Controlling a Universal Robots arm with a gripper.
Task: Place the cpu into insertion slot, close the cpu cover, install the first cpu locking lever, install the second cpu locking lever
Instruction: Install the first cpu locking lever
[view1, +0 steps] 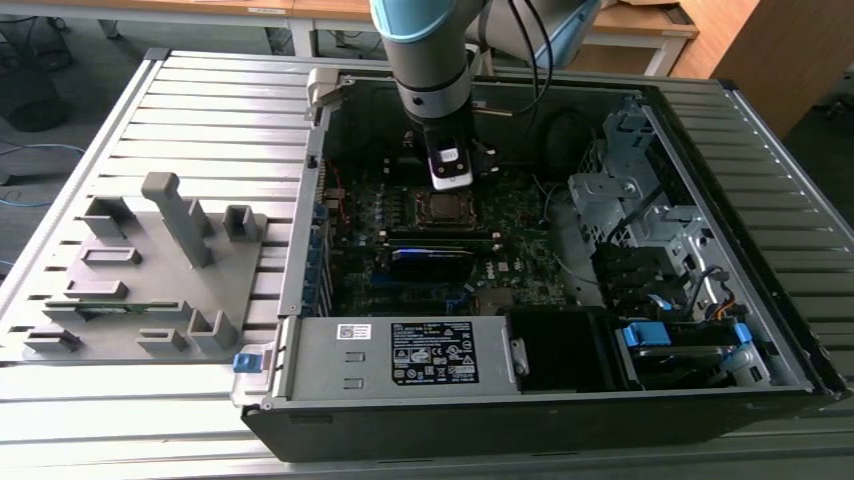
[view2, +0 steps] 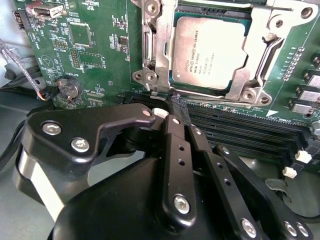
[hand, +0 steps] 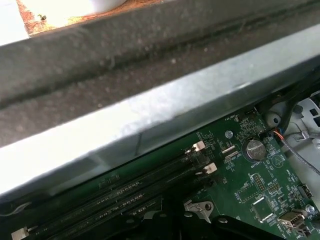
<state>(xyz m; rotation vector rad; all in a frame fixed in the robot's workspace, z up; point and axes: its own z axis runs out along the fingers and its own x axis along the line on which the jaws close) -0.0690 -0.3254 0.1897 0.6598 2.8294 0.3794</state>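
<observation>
in the second wrist view, cpu (view2: 209, 50) framed by cpu cover (view2: 160, 50), gripper (view2: 176, 102) pressed together just beside

The cpu (view2: 209, 52) has a dull silvery metal top; the cpu cover (view2: 161, 50) round it is brighter bare metal, smooth and gleaming; the circuit board (view2: 95, 55) is glossy green; the gripper (view2: 177, 102) is smooth black, softly sheened, with shiny metal screws (view2: 181, 204); the case wall (hand: 150, 120) is matt grey metal.
</observation>
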